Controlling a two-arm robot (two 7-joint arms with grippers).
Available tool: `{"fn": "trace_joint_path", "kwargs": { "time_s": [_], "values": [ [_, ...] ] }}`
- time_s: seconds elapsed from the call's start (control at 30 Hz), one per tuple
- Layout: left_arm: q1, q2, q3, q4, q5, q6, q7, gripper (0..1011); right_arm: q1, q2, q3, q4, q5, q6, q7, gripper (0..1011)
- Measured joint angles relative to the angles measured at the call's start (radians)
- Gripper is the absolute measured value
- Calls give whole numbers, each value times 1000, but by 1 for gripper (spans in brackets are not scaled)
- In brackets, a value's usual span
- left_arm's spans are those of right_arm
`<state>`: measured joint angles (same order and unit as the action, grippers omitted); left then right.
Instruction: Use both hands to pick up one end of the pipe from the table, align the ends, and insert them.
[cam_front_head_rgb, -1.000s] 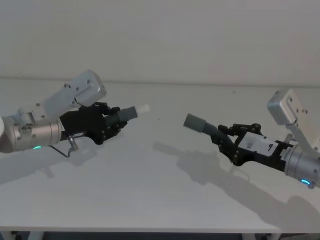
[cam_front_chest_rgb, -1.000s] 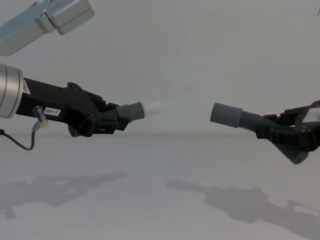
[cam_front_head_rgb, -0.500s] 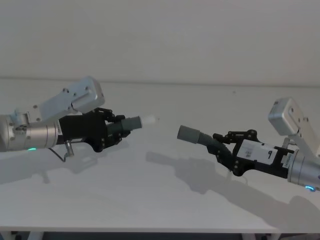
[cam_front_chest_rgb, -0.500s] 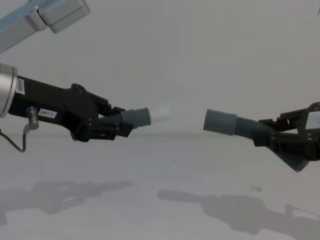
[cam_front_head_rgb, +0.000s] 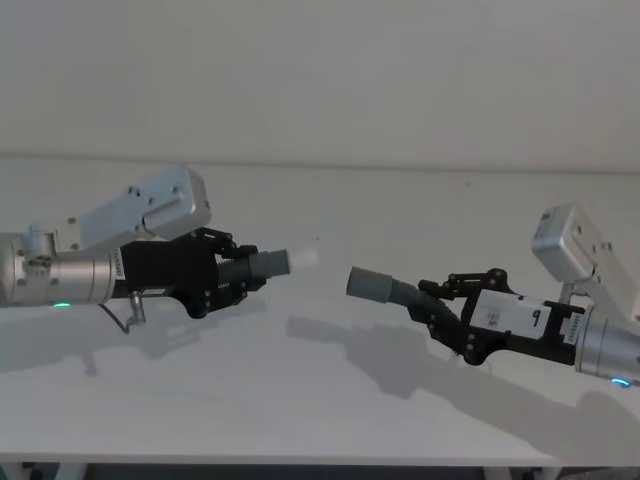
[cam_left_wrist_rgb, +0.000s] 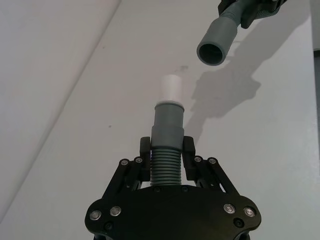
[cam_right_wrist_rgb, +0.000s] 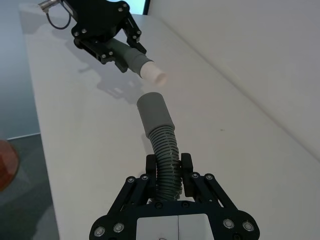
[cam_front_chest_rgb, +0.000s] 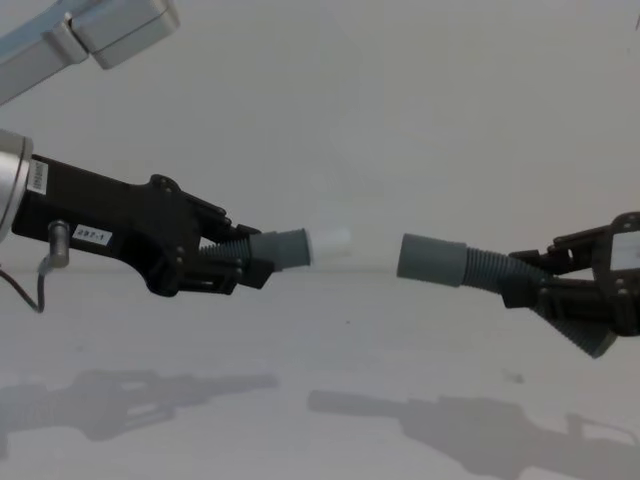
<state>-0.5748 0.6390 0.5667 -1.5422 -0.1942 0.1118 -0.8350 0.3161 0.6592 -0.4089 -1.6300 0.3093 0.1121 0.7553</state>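
Both pipe pieces hang above the white table (cam_front_head_rgb: 320, 410), facing each other across a short gap. My left gripper (cam_front_head_rgb: 243, 277) is shut on the ribbed middle of one piece (cam_left_wrist_rgb: 166, 162), whose grey cuff (cam_front_chest_rgb: 285, 247) ends in a narrow white tip (cam_front_head_rgb: 303, 258). My right gripper (cam_front_head_rgb: 432, 301) is shut on the ribbed part of the other piece (cam_right_wrist_rgb: 166, 150). Its wide grey socket cuff (cam_front_head_rgb: 370, 284) points at the white tip (cam_front_chest_rgb: 330, 240). In the left wrist view the socket opening (cam_left_wrist_rgb: 214, 49) sits slightly off the tip's line (cam_left_wrist_rgb: 171, 89).
Shadows of both arms fall on the bare table surface (cam_front_chest_rgb: 320, 400) below the pieces. A plain pale wall (cam_front_head_rgb: 320, 80) rises behind the table's far edge. The table's near edge (cam_front_head_rgb: 300, 462) runs along the bottom of the head view.
Both arms have moved inward toward each other, carrying their pipe pieces. The gap between white tip and socket cuff has narrowed, and the two pieces now lie closer to level.
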Motion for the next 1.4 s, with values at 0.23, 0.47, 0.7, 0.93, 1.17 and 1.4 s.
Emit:
{"fn": "trace_joint_path", "kwargs": {
  "time_s": [0.23,0.47,0.7,0.93,1.17,1.4],
  "values": [
    [-4,3,8,0,-8,-6,-10,364,8,8,-15,1,6,1,16,290],
    [-7,5,14,2,-18,-10,-16,364,14,11,-25,4,8,6,19,290],
    [-12,7,22,8,-28,-12,-26,364,25,12,-38,9,5,16,15,290],
    [-20,9,33,15,-38,-15,-41,364,36,13,-50,13,-4,24,7,290],
    [-28,9,42,19,-43,-16,-51,364,44,16,-58,14,-7,30,1,290],
    [-37,9,54,25,-45,-16,-59,364,48,20,-64,13,-7,35,-4,290]
  ]
}}
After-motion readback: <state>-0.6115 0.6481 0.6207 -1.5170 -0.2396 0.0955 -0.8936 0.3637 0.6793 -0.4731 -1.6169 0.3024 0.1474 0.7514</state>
